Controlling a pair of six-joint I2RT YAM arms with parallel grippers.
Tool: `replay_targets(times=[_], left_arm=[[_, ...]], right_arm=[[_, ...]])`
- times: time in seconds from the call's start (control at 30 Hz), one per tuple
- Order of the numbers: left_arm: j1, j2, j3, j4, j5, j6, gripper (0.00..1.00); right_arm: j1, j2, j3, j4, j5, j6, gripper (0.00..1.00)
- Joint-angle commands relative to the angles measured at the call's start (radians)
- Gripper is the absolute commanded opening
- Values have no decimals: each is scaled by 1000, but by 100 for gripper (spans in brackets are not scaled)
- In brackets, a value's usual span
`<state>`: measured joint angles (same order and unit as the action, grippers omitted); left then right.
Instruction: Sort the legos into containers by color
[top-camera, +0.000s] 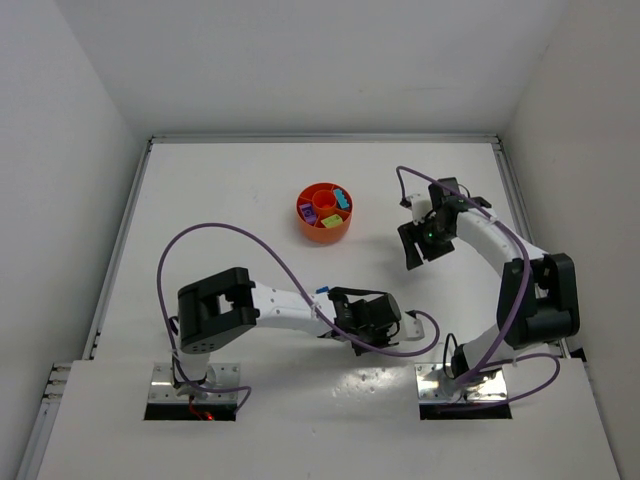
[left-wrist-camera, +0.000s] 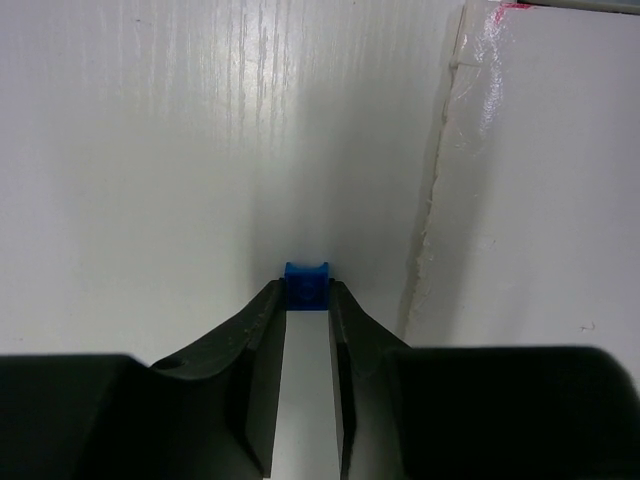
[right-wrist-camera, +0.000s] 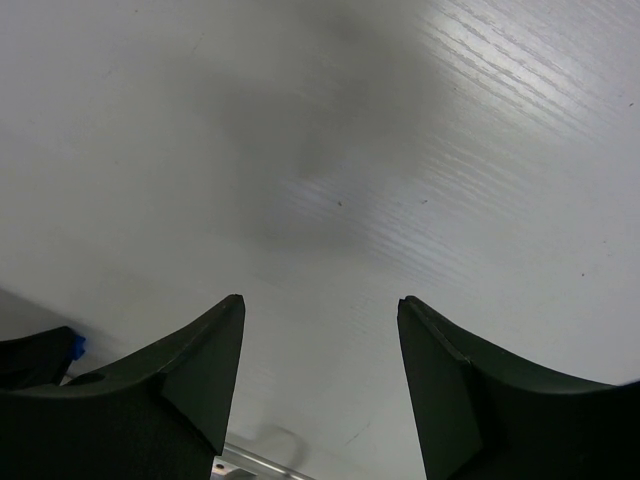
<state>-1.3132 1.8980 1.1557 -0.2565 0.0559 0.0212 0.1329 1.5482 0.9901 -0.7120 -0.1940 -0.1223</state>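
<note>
My left gripper (left-wrist-camera: 307, 292) is shut on a small blue lego (left-wrist-camera: 307, 283), pinched at the very fingertips just above the white table. In the top view the left gripper (top-camera: 385, 322) is low near the table's front edge. The orange bowl (top-camera: 303, 224) stands at the table's middle, far from it, with a purple lego (top-camera: 308, 212), a lime-yellow one (top-camera: 330, 220) and a blue-teal one (top-camera: 342, 198) in separate wedges. My right gripper (top-camera: 418, 245) is open and empty, right of the bowl, and its wrist view (right-wrist-camera: 320, 305) shows mostly bare table.
A raised white panel with a rough seam (left-wrist-camera: 430, 220) runs along the right of the left wrist view, close beside the held lego. Purple cables (top-camera: 230, 235) loop over the table near both arms. A rail (top-camera: 130, 220) borders the table's left side.
</note>
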Motion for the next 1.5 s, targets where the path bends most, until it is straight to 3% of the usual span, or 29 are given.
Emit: replay_targets(times=[0.0,0.23,0.37,0.53,0.73,0.97,1.13,1.23,1.47], left_arm=[[9,38,2,-53,19,3,28],[9,38,12,-53,19,31,13],[49,-34,-2,-78,122,108,2],[126,-151,-24,-125,264,141,0],[278,-318,-10,-274,395,193,0],[540,-393,154,-391,383,184,0],[762,-292,295,-391,365,99,0],[862,-173,463,-377,364,24,0],[976,83,751,-377,417,-70,0]], right_arm=[[-6,4,41,3,-15,16,63],[-6,-17,9,3,-15,16,63],[-6,-48,-11,22,-15,7,63],[-15,-71,-22,22,-15,7,63],[-15,-100,-42,31,-24,7,63],[-15,-67,-24,22,-64,7,63],[-15,-25,8,2,-73,7,61],[-15,-5,18,2,-73,7,61],[-15,15,27,-9,-64,7,62]])
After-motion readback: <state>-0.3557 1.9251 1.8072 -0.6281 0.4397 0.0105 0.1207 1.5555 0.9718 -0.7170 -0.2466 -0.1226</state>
